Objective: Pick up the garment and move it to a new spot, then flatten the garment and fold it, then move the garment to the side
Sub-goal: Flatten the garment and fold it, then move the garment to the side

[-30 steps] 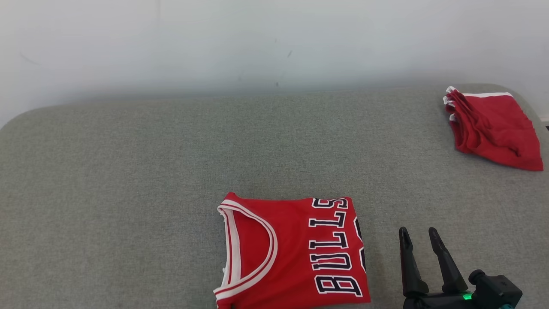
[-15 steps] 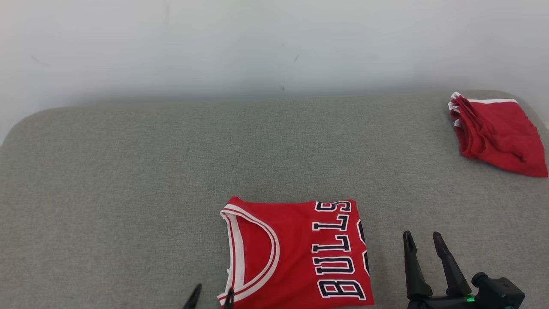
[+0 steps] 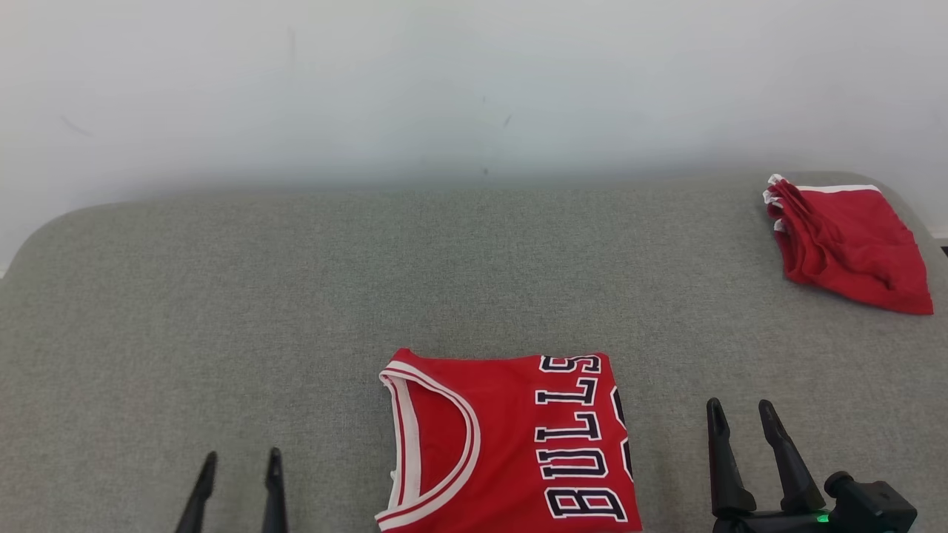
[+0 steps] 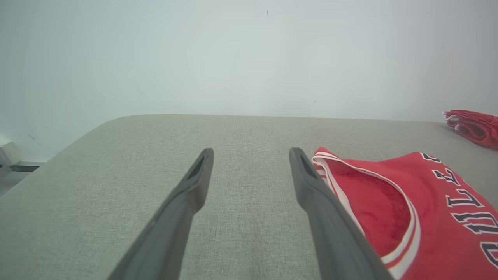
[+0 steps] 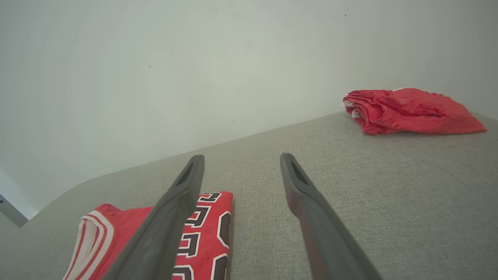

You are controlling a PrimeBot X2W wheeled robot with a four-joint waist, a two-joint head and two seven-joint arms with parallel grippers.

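Left pincer [image 3: 242, 453] and right pincer [image 3: 739, 404] stand wide and empty either side of the folded jersey [image 3: 511, 444], lying flat near the front of the cushion [image 3: 296, 296], seemingly ready to carry it aside.

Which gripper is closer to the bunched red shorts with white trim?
Right. The right gripper sits near-side and slightly left of the bunched red shorts; the left gripper is far left, beyond the folded red jersey.

Left gripper [image 3: 242, 457] is raised, fingers parted and nothing between them. Right gripper [image 3: 739, 406] is spread just as wide, empty, pointing ahead.
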